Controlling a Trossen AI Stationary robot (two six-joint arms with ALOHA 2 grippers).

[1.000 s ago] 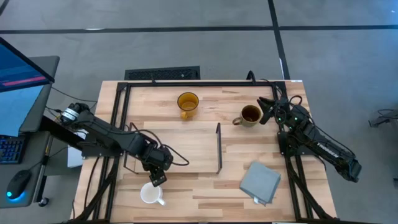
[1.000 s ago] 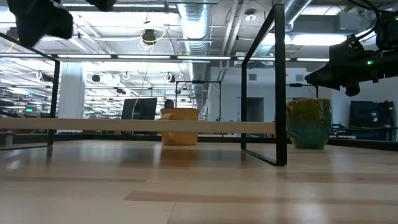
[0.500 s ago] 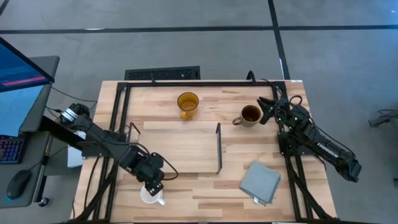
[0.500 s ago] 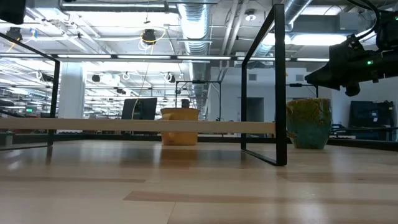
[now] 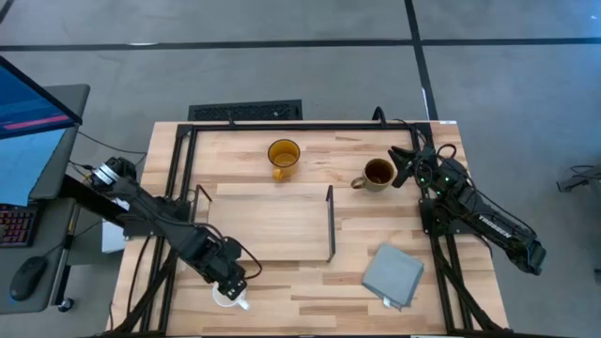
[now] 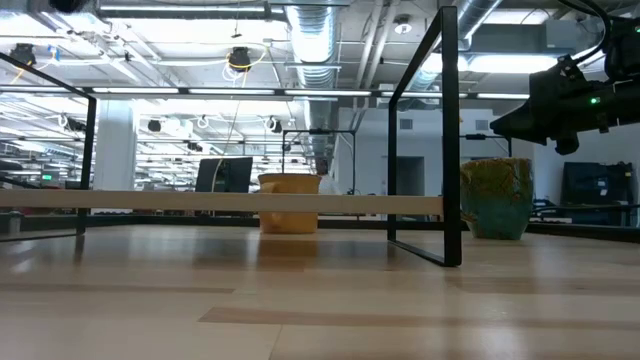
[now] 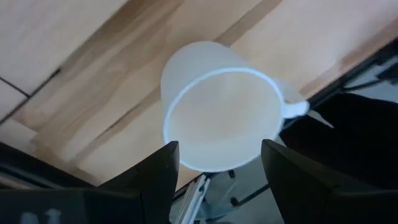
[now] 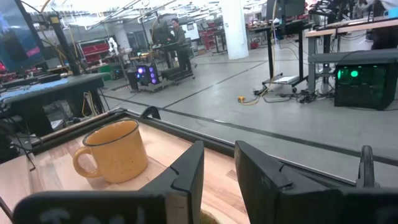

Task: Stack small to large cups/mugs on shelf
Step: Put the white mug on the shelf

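The left gripper (image 7: pixel 214 163) hangs half open over the small white handled mug (image 7: pixel 219 102) (near the table edge). A crooked grab could knock it off. The right gripper (image 5: pixel 406 167) waits, fingers partly closed on nothing.

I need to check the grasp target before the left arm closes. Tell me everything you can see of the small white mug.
The small white mug is a plain, matte, slightly translucent-looking cup with a round rim and one small handle. It stands upright, mouth up and apparently empty, on the wooden tabletop near its front edge, in front of the shelf and off it. The left gripper hovers right above it, open, a finger at each side of the rim; no contact is visible.
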